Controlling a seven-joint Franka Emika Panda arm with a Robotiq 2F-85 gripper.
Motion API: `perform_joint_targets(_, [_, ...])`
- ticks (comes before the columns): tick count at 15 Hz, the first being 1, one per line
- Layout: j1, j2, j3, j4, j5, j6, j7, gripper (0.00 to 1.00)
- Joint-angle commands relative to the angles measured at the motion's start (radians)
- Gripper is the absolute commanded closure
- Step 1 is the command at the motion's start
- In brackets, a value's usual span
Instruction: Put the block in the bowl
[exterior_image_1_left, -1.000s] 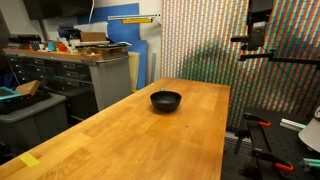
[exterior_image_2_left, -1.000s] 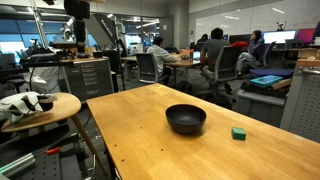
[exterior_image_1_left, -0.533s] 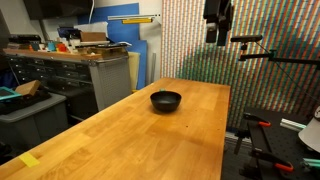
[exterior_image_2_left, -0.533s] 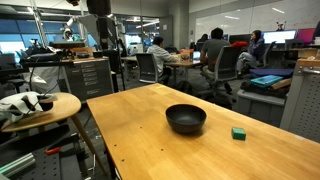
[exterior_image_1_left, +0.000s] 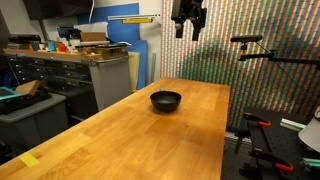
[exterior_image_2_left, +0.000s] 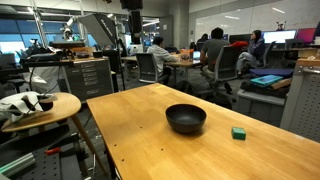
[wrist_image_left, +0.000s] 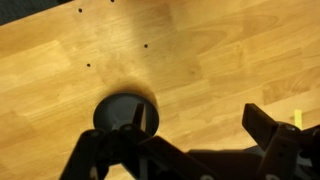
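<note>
Gripper high above the wooden table, well clear of everything on it, jaws spread wide and holding nothing. In the wrist view, looks straight down on the tabletop, with the black bowl below, partly hidden behind one finger. Bowl upright near the middle of the table. Small green block flat on the wood near the bowl, apart from it, close to the table edge.

Bowl — lower part hidden
</note>
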Motion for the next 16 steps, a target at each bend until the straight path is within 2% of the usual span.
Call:
perform_joint_targets(1, [-0.023, 0.131, -0.039, 0.116, -0.052, 0.061, 0.047, 0.00])
perform_joint_targets(8, [-0.029, 0.338, -0.124, 0.217, -0.136, 0.244, 0.128, 0.00])
perform_joint_targets(12, [-0.021, 0.442, -0.174, 0.277, -0.198, 0.281, 0.174, 0.00])
perform_joint_targets(16, [-0.021, 0.534, -0.216, 0.332, -0.177, 0.325, 0.178, 0.00])
